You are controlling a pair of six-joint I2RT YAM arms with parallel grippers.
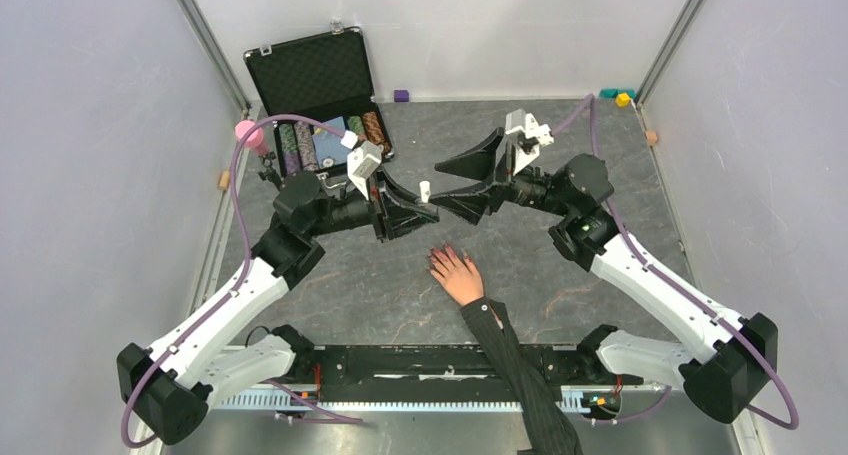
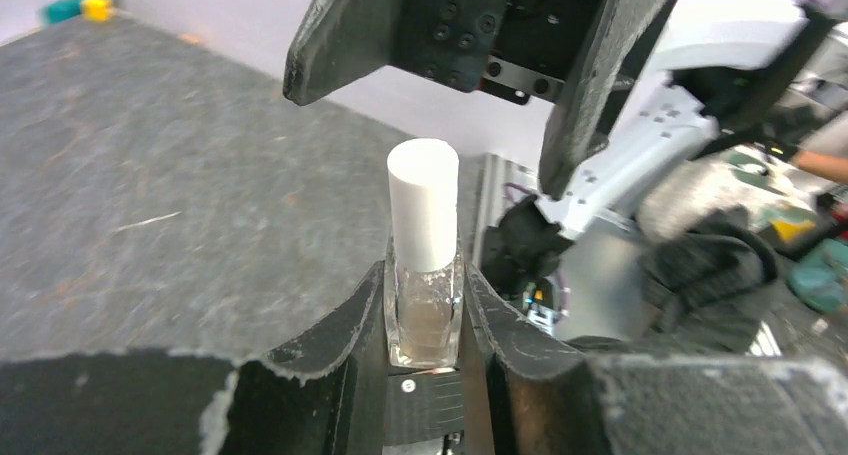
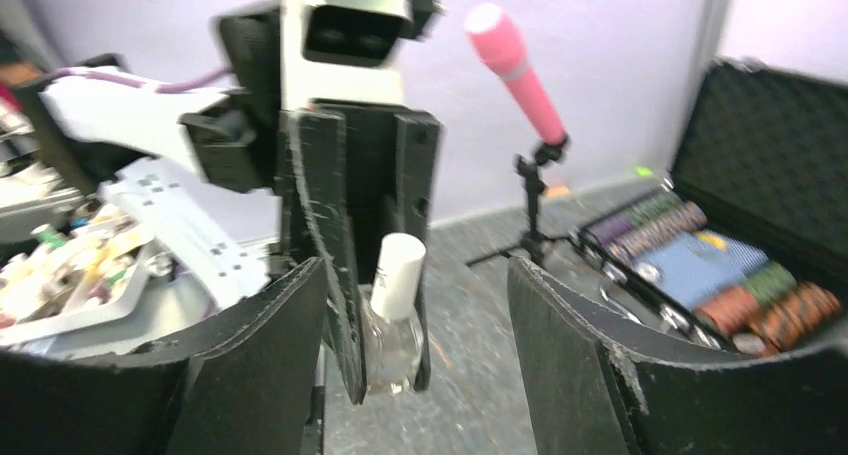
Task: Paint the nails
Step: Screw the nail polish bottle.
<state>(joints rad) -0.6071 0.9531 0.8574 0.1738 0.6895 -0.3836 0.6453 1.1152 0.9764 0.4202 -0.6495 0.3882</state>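
On the dark grey mottled counter [image 1: 380, 285] the black hard-shell case [image 1: 310, 75] stands lid-up at the far left, with rows of striped poker chips [image 1: 330, 140] packed inside. Nearer my bases the pale human hand with a dark pinstriped sleeve [image 1: 460, 277] lies palm down, just below where my grippers meet. My left gripper [image 2: 425, 320] is clenched on the small clear glass bottle with a white cap [image 2: 424, 265]; its contents look clear, but I cannot tell the level. My right gripper [image 3: 415, 285] is spread wide, jaws either side of the cap without touching it. I judge uncapping is in hand: next I should close squarely on the cap and twist. The tiny reddish-pink glossy nails [image 1: 437, 256] sit at the fingertips, near the bottle
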